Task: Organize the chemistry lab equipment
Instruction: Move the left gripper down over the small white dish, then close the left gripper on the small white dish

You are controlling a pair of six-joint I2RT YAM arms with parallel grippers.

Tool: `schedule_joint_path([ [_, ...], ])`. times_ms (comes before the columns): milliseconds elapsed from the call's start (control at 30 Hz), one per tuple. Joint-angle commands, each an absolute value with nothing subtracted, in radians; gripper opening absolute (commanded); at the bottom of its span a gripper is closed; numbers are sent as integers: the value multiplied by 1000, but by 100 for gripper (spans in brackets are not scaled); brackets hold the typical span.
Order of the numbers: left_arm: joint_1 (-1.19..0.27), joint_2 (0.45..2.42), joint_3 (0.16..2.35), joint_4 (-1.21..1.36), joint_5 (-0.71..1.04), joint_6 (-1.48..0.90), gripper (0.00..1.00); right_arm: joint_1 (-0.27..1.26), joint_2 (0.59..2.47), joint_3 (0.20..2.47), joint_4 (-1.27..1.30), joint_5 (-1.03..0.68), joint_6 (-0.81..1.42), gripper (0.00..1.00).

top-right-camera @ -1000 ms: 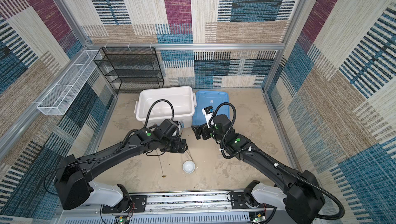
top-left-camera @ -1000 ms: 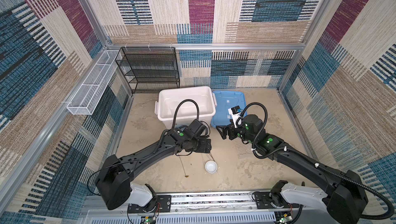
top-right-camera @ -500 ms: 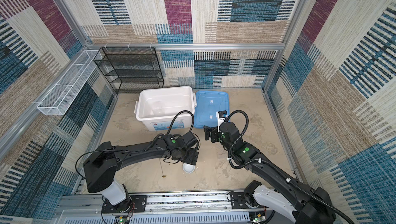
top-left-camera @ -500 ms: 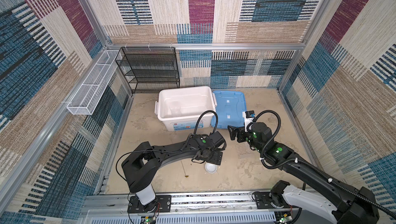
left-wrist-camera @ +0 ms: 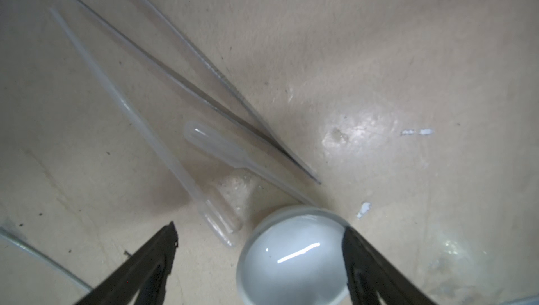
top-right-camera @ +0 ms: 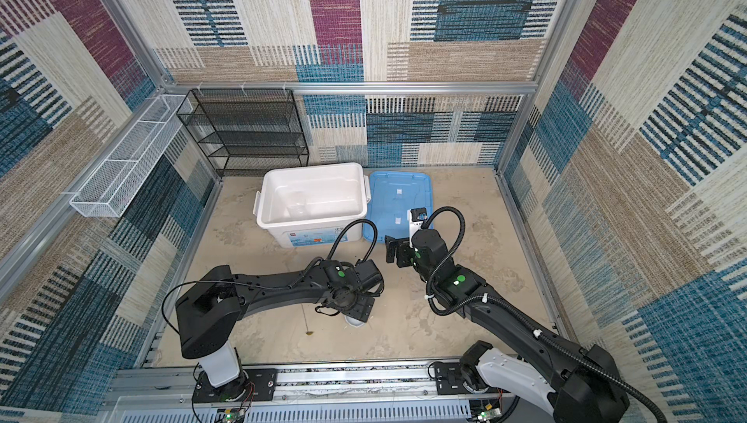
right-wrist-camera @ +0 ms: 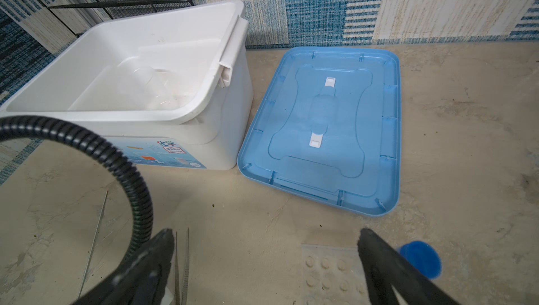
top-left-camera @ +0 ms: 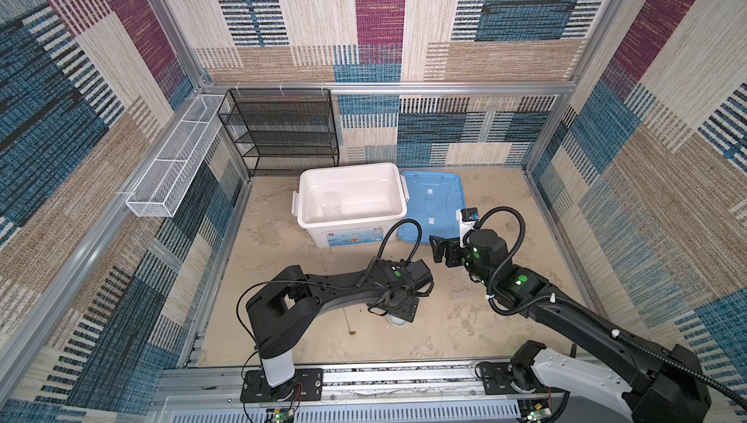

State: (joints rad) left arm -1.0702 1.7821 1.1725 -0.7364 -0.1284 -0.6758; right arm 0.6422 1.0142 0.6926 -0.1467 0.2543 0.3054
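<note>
1. Standing far left against the back wall: tall black wire-mesh shelf (top-left-camera: 283, 130), tiers bare as far as visible.
2. Large white plastic box (top-left-camera: 351, 221), open, far centre of the sandy floor, just in front of the shelf.
3. Flat light-blue plastic lid (top-left-camera: 436, 194) lying upside down on the floor, immediately right of the box.
4. Left gripper (left-wrist-camera: 259, 227) low over the near-centre floor, fingers spread wide, holding nothing.
5. Right gripper (right-wrist-camera: 265, 230) raised, right of centre, pointing toward the box and lid. Fingers fully apart, nothing held.
6. Clear glass beaker (right-wrist-camera: 140, 82) inside the white box, at its left end; also seen in a top view (top-left-camera: 331, 202).
7. Long thin brown-tipped rod (top-left-camera: 348, 322) on the near floor, just left of the left gripper.
8. Metal tweezers (left-wrist-camera: 204, 96) flat on the floor beyond the left gripper's fingertips, prongs apart.
9. Long translucent plastic pipette (left-wrist-camera: 140, 120) lying alongside the tweezers, its bulb end near the dish.
10. Small round white dish (left-wrist-camera: 291, 257) on the floor between the left gripper's fingers, hard against one finger; contact cannot be told. It peeks out under that gripper in a top view (top-left-camera: 396, 321).
11. Short clear dropper (left-wrist-camera: 221, 149) between pipette and tweezers, its tip running to the dish rim.
12. Round blue cap (right-wrist-camera: 420, 262) on the floor beside the right gripper's finger; tube body hidden.
</note>
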Motion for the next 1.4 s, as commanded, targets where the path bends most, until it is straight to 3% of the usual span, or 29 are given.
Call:
schedule_joint_path([
  [0,-1074,1767,1161,-759,-129,-665,90,644,1022,704,-101,259,304,100],
  [433,-1075,1672,1128,-727,-107,-691,90,644,1038,712,-76,259,300,99],
  [633,-1077,1742,1176,-706,-56,-677,100,644,928,642,23,298,348,100],
  [1233,-1100,1763,1124,-749,-92,-685,100,644,870,585,37,309,374,100],
  [1367,-1098,1755,1102,-753,-110,-689,95,644,871,567,67,279,391,100],
])
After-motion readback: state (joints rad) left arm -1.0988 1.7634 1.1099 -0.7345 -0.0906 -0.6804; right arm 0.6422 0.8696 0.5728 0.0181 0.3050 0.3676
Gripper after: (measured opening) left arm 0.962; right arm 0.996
